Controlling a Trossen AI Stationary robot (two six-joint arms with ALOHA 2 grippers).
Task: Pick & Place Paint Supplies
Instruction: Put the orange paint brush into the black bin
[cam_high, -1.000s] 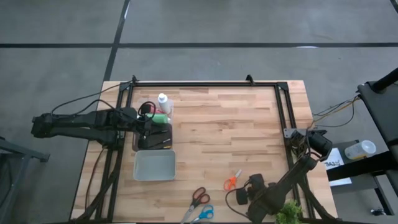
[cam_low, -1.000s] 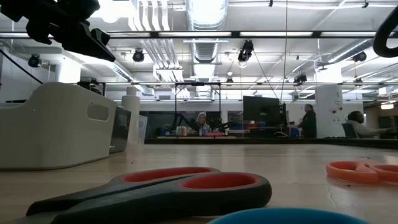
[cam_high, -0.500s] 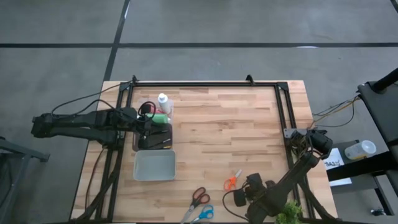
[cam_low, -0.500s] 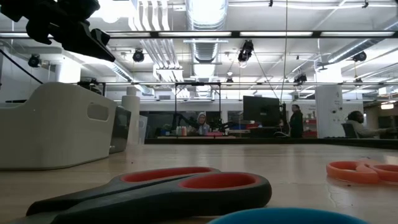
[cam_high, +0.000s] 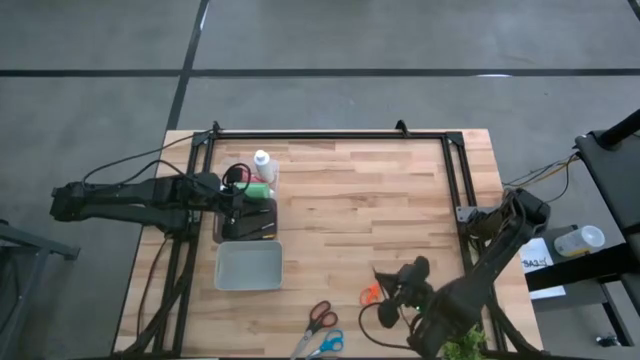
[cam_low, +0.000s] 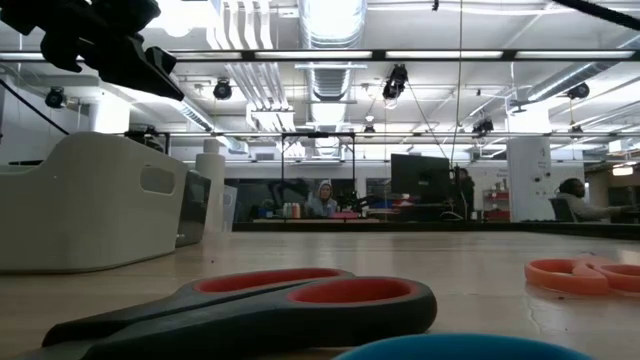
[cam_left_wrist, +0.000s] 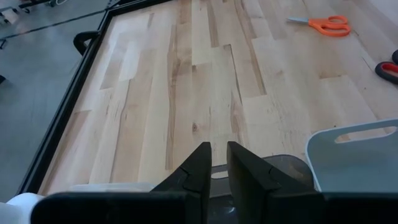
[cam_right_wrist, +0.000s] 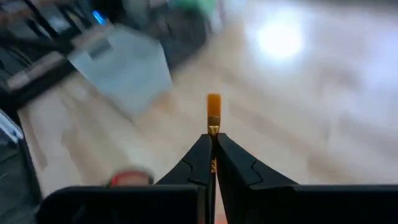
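My right gripper (cam_right_wrist: 213, 144) is shut on a thin paintbrush whose orange bristle tip (cam_right_wrist: 213, 104) sticks out ahead of the fingers. In the high view this gripper (cam_high: 386, 274) hangs over the table's near right part, beside the orange scissors (cam_high: 371, 294). A white bottle (cam_high: 262, 162) and a green bottle (cam_high: 258, 190) stand at the far left by a black tray (cam_high: 250, 220). My left gripper (cam_left_wrist: 218, 160) waits above that tray, its fingers a narrow gap apart with nothing between them. My right gripper pinches the brush between its two fingertips just behind the metal ferrule (cam_right_wrist: 213, 130). The brush lies along the fingers, bristle end forward, and the rest of the handle is hidden by the fingers. The brush is lifted clear of the table.
A pale grey bin (cam_high: 249, 266) sits on the near side of the black tray. Red-and-black scissors (cam_high: 320, 316) and blue scissors (cam_high: 329, 343) lie at the near edge. A black frame (cam_high: 330, 135) rims the wooden tabletop. People show far off in the room behind.
My right gripper has risen from the table beside the orange scissors with the brush, drifted a little toward the far edge, and rolled about its own axis. The brush now hangs clear of the table.
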